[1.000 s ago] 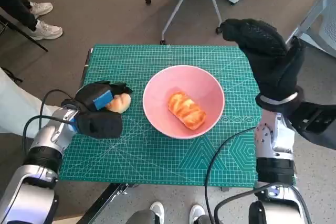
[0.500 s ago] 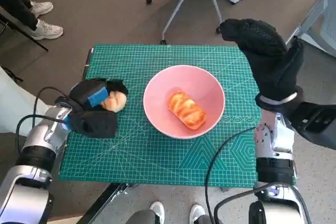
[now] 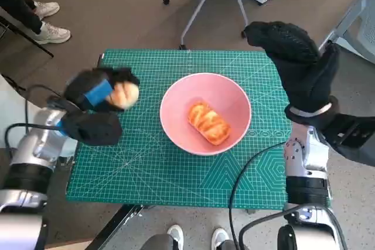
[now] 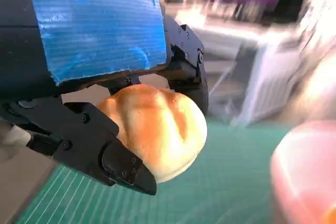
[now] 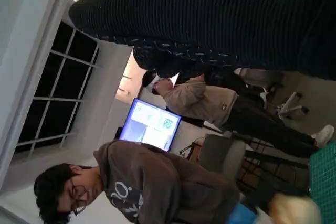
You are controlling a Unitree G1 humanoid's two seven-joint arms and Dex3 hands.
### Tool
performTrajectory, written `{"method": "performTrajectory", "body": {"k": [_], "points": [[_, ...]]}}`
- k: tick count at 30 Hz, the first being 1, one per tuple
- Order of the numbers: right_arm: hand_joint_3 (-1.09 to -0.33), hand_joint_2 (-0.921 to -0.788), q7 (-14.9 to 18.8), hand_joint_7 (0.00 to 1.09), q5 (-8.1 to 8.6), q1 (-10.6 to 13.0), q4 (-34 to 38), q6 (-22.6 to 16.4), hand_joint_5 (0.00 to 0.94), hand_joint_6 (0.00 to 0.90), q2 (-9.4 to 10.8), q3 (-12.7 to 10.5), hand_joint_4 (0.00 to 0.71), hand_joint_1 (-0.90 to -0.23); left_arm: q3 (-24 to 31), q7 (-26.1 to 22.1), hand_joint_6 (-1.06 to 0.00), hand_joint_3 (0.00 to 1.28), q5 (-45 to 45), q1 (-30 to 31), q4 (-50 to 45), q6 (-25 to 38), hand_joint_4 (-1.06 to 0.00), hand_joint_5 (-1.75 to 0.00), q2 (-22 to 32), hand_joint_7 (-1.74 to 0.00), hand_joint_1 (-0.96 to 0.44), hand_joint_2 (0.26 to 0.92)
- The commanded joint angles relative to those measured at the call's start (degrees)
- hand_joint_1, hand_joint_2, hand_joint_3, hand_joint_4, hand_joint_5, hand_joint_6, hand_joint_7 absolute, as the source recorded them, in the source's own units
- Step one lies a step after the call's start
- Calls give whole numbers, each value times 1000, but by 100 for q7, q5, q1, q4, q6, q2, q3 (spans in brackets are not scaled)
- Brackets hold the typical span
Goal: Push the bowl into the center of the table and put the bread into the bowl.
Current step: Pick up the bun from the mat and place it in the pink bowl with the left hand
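With bowl (image 3: 205, 113) sitting mid-frame w/ one pastry (image 3: 207, 122) in, left hand (image 3: 96, 106) clamps bread roll (image 3: 124, 95) aloft centre-left, ready to drop; right hand (image 3: 296, 62) raised upper right, fingers spread, empty.

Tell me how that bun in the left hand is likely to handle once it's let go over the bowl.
The bun looks round and smooth, so it would probably roll if dropped on the mat. The left hand grips it without visible denting, so it seems light and fairly firm. The bowl has sloped walls and already holds a pastry; the bun should settle against it.
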Motion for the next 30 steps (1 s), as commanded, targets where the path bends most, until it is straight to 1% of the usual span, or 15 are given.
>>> {"method": "performTrajectory", "body": {"k": [1,7,15,19,25,30], "points": [[-731,-921,23,479,-32,116,-3,76,0,-1,18,32,153,-656,236,-99,-654,25,-236,-53,-799,97,-762,-1062,-97,-1159,2,920],[-734,-921,21,477,-50,108,-2,54,0,-1,19,40,153,-656,208,-93,-666,17,-217,-298,-1191,75,-769,-1071,-350,-1131,2,919],[-732,-921,26,478,-71,107,6,27,1,-1,1,42,154,-659,-131,-307,-685,9,-77,-807,-1259,-90,-785,-1082,-748,-1082,2,916],[-732,-921,33,478,-67,118,1,21,1,-1,-14,34,154,-659,-423,-520,-696,5,6,-1140,-1007,-207,-795,-1076,-975,-1063,2,913],[-730,-921,28,479,-86,149,-8,-22,3,-1,-28,25,158,-656,-748,-651,-698,3,133,-1469,-425,-395,-804,-1073,-1267,-1050,2,913],[-730,-921,25,480,-87,202,-63,-51,3,-1,-58,13,160,-650,-908,-675,-681,12,158,-1638,119,-617,-771,-1100,-1464,-1077,1,919]]}}
